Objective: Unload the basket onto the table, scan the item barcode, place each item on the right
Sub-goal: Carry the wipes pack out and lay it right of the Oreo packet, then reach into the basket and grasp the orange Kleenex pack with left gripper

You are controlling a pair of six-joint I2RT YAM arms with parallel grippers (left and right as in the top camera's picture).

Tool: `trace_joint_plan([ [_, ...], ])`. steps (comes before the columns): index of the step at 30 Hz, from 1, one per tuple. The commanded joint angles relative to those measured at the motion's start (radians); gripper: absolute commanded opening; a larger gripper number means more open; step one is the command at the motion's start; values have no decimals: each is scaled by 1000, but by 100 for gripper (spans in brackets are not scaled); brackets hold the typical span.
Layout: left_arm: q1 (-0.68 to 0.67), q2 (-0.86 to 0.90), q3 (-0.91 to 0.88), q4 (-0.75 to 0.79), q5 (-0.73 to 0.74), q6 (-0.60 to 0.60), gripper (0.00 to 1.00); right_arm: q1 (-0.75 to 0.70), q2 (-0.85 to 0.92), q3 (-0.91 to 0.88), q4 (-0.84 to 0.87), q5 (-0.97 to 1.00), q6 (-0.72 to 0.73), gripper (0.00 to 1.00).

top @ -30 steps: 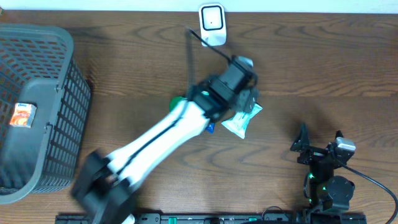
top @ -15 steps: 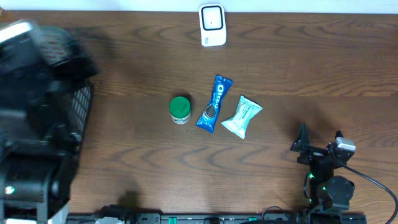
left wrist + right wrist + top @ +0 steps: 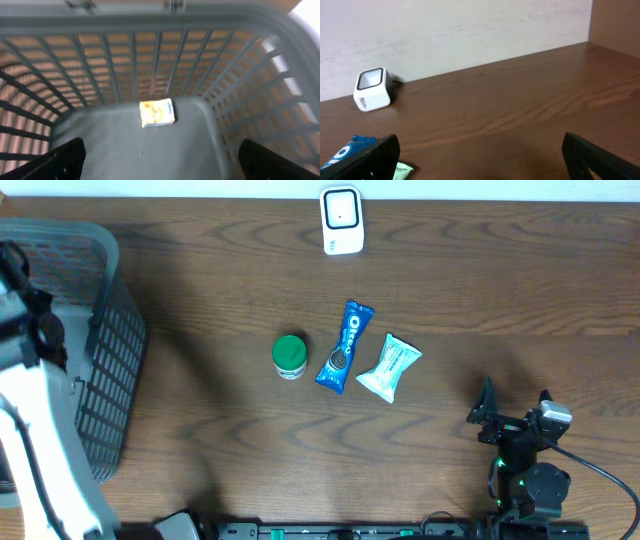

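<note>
The white barcode scanner (image 3: 340, 220) stands at the table's far edge, also in the right wrist view as the scanner (image 3: 371, 89). A green-lidded can (image 3: 290, 356), a blue Oreo pack (image 3: 344, 346) and a mint-white packet (image 3: 389, 367) lie side by side mid-table. My left gripper (image 3: 160, 170) hangs open above the inside of the grey basket (image 3: 150, 20), with nothing between its fingers. A small yellow-orange box (image 3: 157, 112) lies on the basket floor ahead of it. My right gripper (image 3: 515, 415) rests open and empty at the front right.
The grey basket (image 3: 110, 360) fills the left end of the table. My white left arm (image 3: 30, 430) reaches over it and hides its floor in the overhead view. The blue Oreo pack (image 3: 345, 152) shows at the right wrist view's lower left.
My left arm has swung from over the items mid-table to above the basket at the left, uncovering the Oreo pack. The right arm has not moved.
</note>
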Motion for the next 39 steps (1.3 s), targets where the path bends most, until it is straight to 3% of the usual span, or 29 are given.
trace_joint_plan([
  [1, 10, 109, -7, 24, -9, -41, 98, 6, -5, -2, -3, 9, 7, 99],
  [8, 11, 315, -7, 95, -8, -47, 98, 6, -5, -2, -3, 9, 7, 99],
  [15, 48, 432, -7, 108, -8, -249, 98, 6, -5, -2, -3, 9, 7, 99],
  [39, 76, 534, -7, 193, -9, -250, 98, 6, -5, -2, -3, 9, 7, 99],
])
